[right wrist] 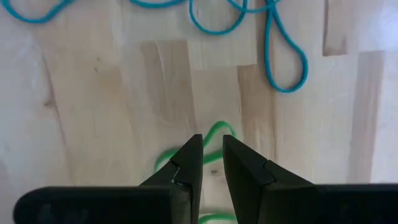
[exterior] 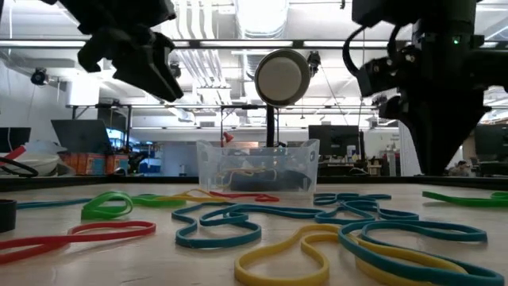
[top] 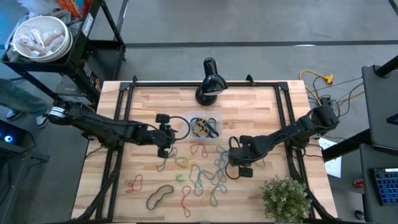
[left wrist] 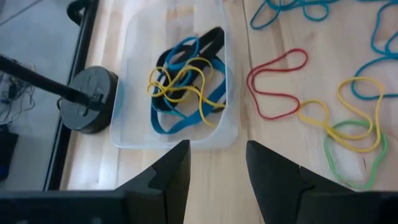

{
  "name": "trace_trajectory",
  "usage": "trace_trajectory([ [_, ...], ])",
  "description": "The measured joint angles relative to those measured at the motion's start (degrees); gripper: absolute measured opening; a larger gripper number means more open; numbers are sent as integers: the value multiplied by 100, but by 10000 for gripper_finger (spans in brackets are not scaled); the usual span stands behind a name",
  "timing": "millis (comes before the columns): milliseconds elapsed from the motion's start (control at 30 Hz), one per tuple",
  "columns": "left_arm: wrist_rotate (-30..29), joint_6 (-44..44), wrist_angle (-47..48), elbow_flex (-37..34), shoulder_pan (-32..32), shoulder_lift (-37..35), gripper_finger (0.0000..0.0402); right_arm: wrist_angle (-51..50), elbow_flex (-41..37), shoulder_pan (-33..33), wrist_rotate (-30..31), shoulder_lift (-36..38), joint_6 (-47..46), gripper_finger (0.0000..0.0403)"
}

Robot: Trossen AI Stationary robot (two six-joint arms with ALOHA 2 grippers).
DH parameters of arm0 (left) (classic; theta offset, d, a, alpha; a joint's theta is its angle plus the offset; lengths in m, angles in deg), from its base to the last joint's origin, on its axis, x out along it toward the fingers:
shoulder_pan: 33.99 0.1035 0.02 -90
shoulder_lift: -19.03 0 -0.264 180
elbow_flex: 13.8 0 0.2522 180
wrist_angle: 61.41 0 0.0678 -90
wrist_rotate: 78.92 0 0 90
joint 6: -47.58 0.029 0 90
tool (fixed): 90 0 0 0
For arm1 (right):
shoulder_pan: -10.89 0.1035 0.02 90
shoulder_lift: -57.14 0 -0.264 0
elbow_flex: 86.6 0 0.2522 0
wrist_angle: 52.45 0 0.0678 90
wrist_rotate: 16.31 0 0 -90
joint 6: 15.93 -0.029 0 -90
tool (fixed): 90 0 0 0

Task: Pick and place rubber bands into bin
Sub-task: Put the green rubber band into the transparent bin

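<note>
Writing or labels cannot be read anywhere you look. From above, the bin (top: 205,127) sits on the wooden surface (top: 261,106) near its far middle, already holding a few rubber bands (top: 200,171), while most of them lie loose nearer the front; a black lamp (top: 209,81) stands just behind the bin, a small green plant (top: 285,198) fills the right front corner, and a white bowl (top: 40,36) rests on a rack off the surface. Your left end effector (top: 166,135) hangs just left of the bin, and your right end effector (top: 235,155) is over the loose bands right of centre. From surface height, blue, yellow, red and green loops sprawl in front of the clear bin (exterior: 257,165), with both arms dark overhead. In the left wrist view, the left end effector (left wrist: 217,163) is spread apart and empty, the bin (left wrist: 176,74) with blue, yellow and black bands just beyond it. In the right wrist view, the right end effector (right wrist: 212,160) is nearly closed, a narrow gap left, with a green band (right wrist: 215,134) at its tips; you cannot tell whether it is pinched.
</note>
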Motion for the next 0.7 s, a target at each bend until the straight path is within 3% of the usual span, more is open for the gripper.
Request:
trace_trajectory([
  [700,15,-16,-6,-38,-31,-2,141,942,-763,-13,9,-64,-479,57],
])
